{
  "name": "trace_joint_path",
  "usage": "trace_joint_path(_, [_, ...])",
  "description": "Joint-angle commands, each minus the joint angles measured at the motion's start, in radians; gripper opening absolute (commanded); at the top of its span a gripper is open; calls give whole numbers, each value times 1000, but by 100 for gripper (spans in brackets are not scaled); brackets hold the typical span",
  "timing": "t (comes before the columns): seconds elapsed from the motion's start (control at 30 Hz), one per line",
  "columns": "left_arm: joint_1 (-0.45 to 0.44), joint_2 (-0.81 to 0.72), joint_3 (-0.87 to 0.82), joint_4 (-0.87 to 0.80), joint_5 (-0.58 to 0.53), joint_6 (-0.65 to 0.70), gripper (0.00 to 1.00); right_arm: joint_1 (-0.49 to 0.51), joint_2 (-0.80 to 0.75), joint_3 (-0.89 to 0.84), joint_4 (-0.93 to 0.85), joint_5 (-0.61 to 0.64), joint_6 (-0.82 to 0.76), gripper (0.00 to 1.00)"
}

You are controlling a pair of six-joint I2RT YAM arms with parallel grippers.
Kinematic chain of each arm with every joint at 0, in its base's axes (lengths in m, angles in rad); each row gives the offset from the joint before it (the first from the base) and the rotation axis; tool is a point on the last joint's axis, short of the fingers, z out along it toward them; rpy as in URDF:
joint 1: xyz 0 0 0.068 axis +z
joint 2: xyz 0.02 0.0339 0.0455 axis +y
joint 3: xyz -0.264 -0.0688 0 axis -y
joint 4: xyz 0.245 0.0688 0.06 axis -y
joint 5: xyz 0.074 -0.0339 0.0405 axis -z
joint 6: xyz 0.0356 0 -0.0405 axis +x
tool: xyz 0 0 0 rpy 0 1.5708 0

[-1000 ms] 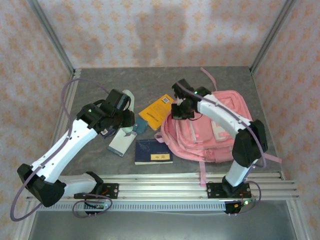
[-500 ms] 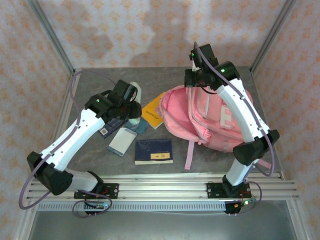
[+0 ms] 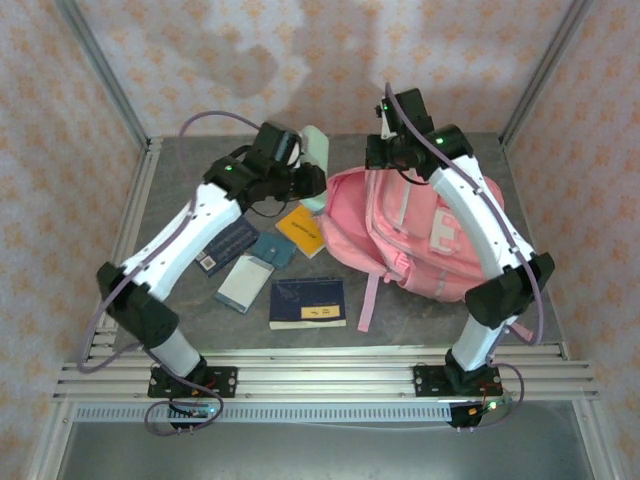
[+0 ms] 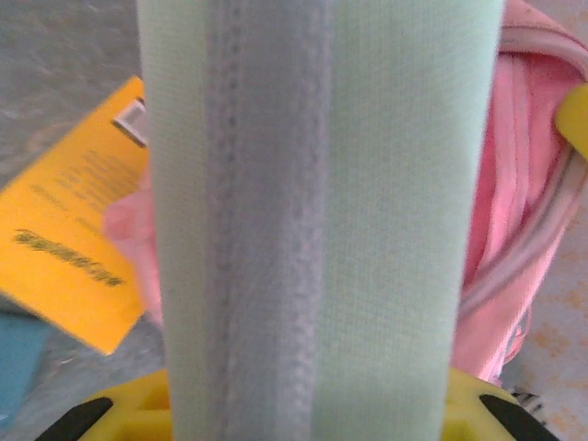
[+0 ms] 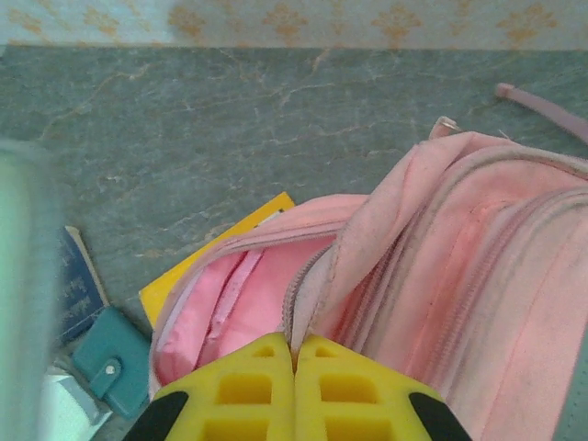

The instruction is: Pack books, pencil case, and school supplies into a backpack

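The left gripper (image 4: 312,415) is part-open and clamped across the pencil case (image 4: 312,202); the pouch's long axis runs straight up the wrist frame, with a grey seam along it; in the top view the pencil case (image 3: 316,160) sits upper centre, its long axis near vertical, its lower end just beside the backpack (image 3: 420,235); the right gripper (image 5: 296,381) is pinched closed on the backpack's top rim; the mouth gapes toward lower left; an orange-yellow paperback (image 3: 303,229) lies tucked partly beneath it.
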Motion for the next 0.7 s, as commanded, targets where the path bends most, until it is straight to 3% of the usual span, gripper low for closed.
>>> trace_joint_path(0.0, [-4,110,39,220,157,-100,29,-18,-132,-68,235,-78,52,0])
trace_joint_path(0.23, [-118,389,180,432,281,-287,23,-147,-142,-81,283,-198,161,0])
trace_joint_path(0.53, [-215,686,223,1070,369,-787,24,-246,55,116,331,-337,226,0])
trace_joint_path(0.67, [-249,755,273,1104,372,-816,28,-268,156,234,323,-354,246,0])
